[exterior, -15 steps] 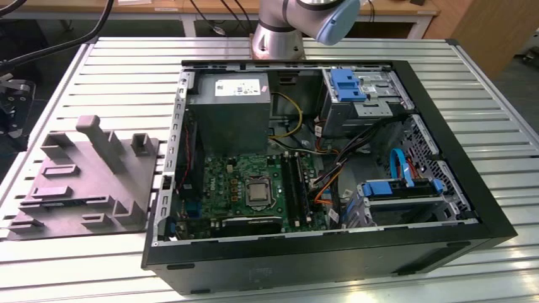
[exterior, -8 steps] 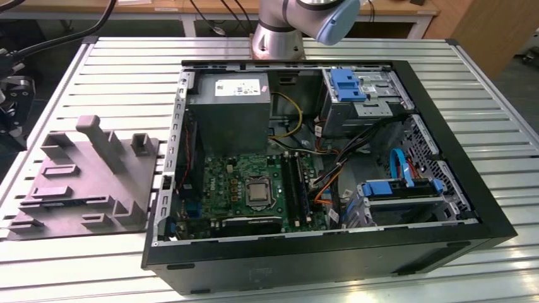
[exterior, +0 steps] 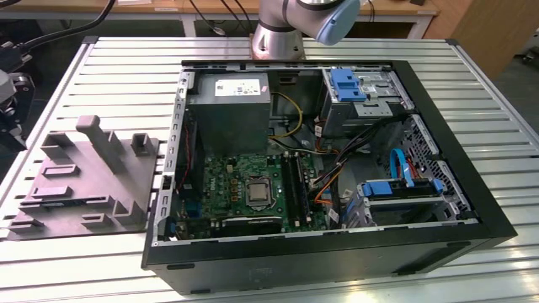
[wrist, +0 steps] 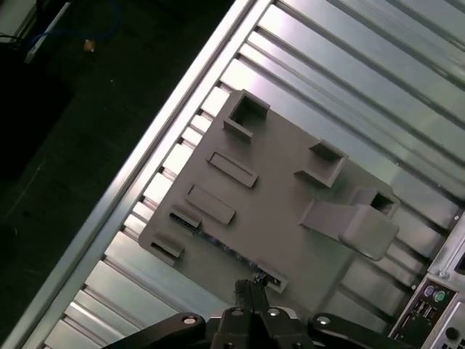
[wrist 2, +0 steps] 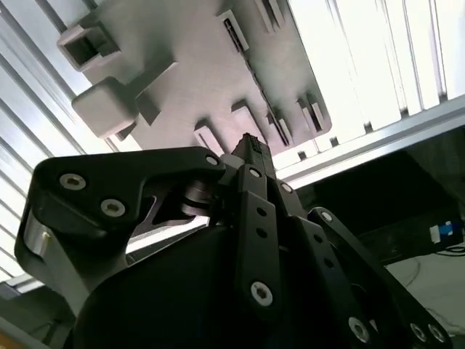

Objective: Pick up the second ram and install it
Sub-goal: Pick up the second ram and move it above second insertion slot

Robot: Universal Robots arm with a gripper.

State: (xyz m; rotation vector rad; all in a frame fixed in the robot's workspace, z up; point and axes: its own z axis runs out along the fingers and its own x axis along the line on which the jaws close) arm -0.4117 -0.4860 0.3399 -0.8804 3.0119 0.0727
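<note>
Above the grey tray (wrist: 290,189), jaws closed — exterior view adds the open case (exterior: 337,252).

1. A silvery metal counter (exterior: 480,82) of long parallel slats carries everything here. Its framed edge runs along the exterior view's left.
2. A grey moulded tray (exterior: 84,189) with upright posts and shallow pockets lies flat on the slats at the exterior view's left, close to that edge.
3. An open black computer case (exterior: 337,268) lies on its side just beside the tray, taking up the middle and the exterior view's right.
4. The robot arm's base (exterior: 276,41) stands at the counter's far side, behind the case.
</note>
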